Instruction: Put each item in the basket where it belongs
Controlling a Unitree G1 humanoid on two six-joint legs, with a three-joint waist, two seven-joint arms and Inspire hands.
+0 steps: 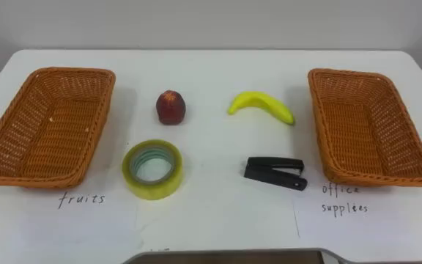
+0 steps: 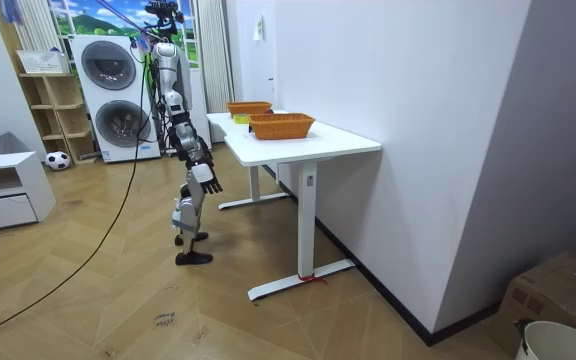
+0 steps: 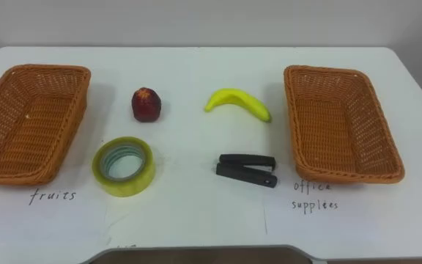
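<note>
Apple (image 1: 171, 107), banana (image 1: 261, 105), tape (image 1: 152, 169) and stapler (image 1: 274, 173) lie on the table (image 1: 211, 73) between the fruit basket (image 1: 20, 139) and the supplies basket (image 1: 409, 147). The room view shows the robot standing at the table, right hand (image 2: 206, 180) hanging low, too small to tell its state.

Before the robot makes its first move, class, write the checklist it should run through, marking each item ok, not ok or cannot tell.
1. Baskets ready: ok; left basket and right basket hold nothing.
2. Fruit free to grasp: ok; apple and banana lie apart between the baskets.
3. Supplies free to grasp: ok; tape roll and stapler lie apart, nearer the robot.
4. Hand up at the work: not ok; right hand hangs lower than the table.
5. Whether that hand is empty: cannot tell.
</note>
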